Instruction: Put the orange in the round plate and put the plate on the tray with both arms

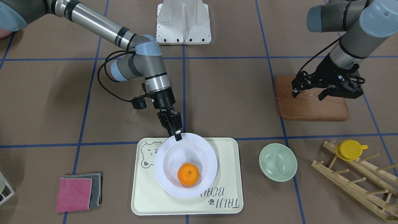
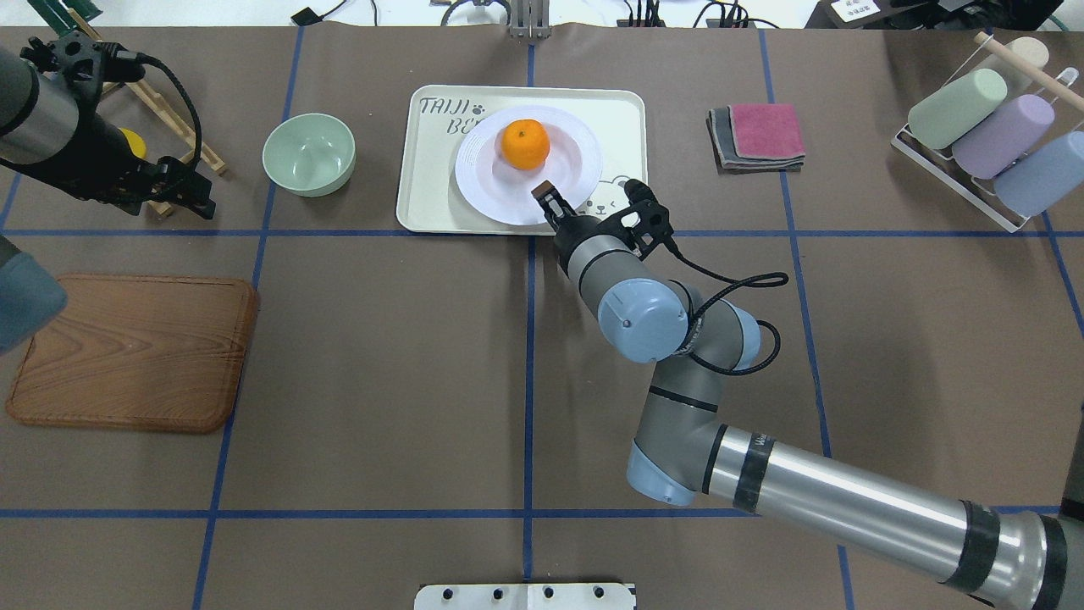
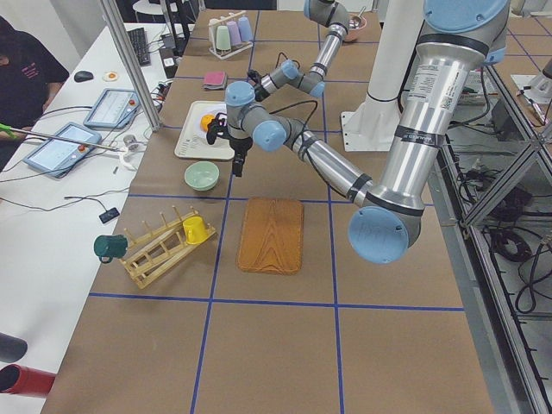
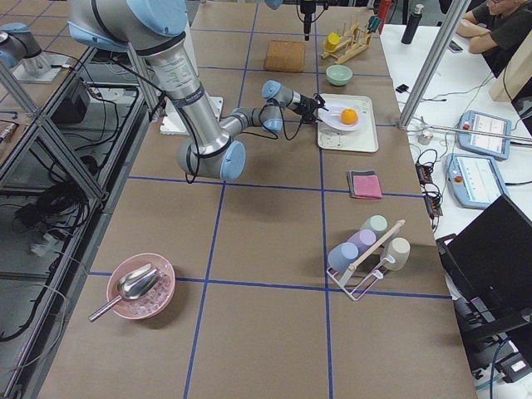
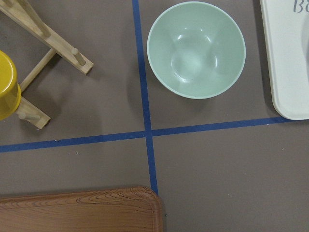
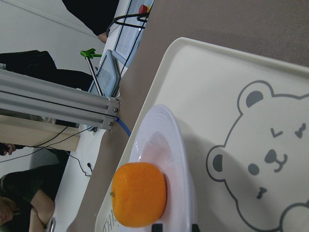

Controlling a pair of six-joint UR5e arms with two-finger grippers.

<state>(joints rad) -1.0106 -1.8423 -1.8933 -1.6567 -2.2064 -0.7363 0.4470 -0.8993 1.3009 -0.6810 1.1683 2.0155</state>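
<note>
The orange point(image 1: 188, 174) lies in the sunken centre of the white round plate point(image 1: 161, 175), which sits over the cream bear tray point(image 1: 146, 199). My right gripper point(image 1: 177, 136) reaches in from the robot's side and is opening at the plate's near rim, one finger above it and one below. The right wrist view shows the orange point(image 6: 139, 194) close by, the plate point(image 6: 176, 159) edge-on and the bear face on the tray point(image 6: 270, 145). Well apart from the plate, my left gripper point(image 1: 308, 94) hangs open and empty above the wooden board point(image 1: 311, 110).
A pale-green bowl point(image 1: 277, 161) stands beside the tray. A wooden peg rack point(image 1: 357, 177) carries a yellow cup point(image 1: 349, 149). Pink and grey cloths point(image 1: 77, 193) lie on the tray's other side. A wire rack of pastel cups point(image 2: 991, 135) stands at the far right corner.
</note>
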